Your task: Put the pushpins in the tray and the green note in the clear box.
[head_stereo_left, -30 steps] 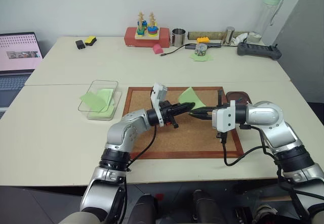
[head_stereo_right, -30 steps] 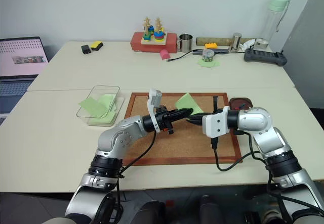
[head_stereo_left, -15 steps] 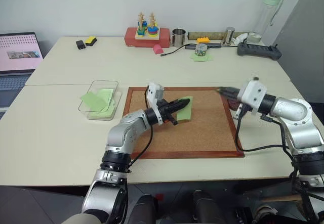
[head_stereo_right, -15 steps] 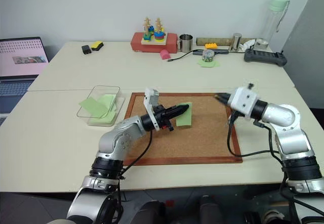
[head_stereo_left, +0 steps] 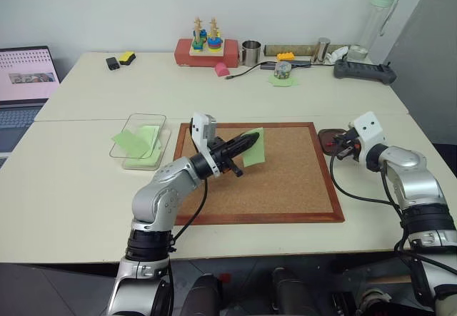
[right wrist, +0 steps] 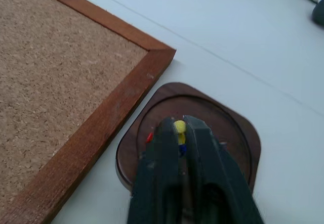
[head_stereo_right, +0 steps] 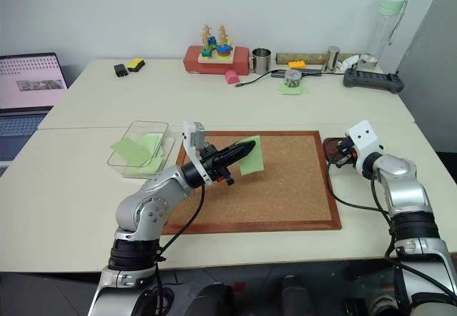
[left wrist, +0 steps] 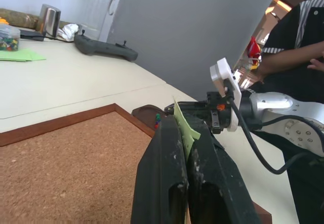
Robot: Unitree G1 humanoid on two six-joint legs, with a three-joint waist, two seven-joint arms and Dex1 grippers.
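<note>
My left gripper (head_stereo_left: 251, 140) is shut on the green note (head_stereo_left: 254, 153) and holds it up over the back left part of the corkboard (head_stereo_left: 285, 180). In the left wrist view the note (left wrist: 184, 131) stands upright between the two fingers. The clear box (head_stereo_left: 163, 142) lies left of the board with other green notes (head_stereo_left: 138, 142) in it. My right gripper (head_stereo_left: 338, 148) hangs low over the brown tray (head_stereo_left: 325, 137) at the board's right edge. A yellow-headed pushpin (right wrist: 179, 126) sits pinched between its fingertips above the tray (right wrist: 238, 133). A red pin (right wrist: 150, 137) lies in the tray.
A laptop (head_stereo_left: 25, 80) stands at the far left. Along the table's back are a red stacking toy (head_stereo_left: 201, 45), a metal cup (head_stereo_left: 250, 52), a jar of pins (head_stereo_left: 284, 70) on green paper, a black controller (head_stereo_left: 365, 72) and a bottle (head_stereo_left: 378, 16). A person (left wrist: 298, 47) stands on the right.
My right gripper left the note at the middle of the board and swung right to the tray. My left gripper drew the note a little to the left.
</note>
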